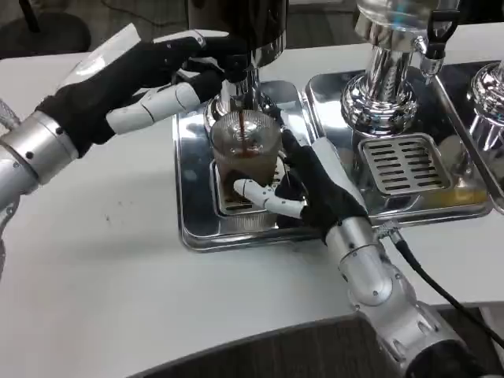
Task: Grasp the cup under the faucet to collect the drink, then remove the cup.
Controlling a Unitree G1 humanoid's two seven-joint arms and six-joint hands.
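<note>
cup (246, 151) under faucet (236, 83) | right hand (315, 189) open around it | left hand (150, 75) on faucet – fingers curled | tray (189, 197) rim near

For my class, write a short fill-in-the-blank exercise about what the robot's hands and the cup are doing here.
1. The right hand is open around the clear ____.
2. The cup stands on a shiny metal ____ under the faucet.
3. The left hand rests on the ____.
4. The liquid streaming into the cup is ____ in colour.

Missing words: cup; tray; faucet; brown
</note>
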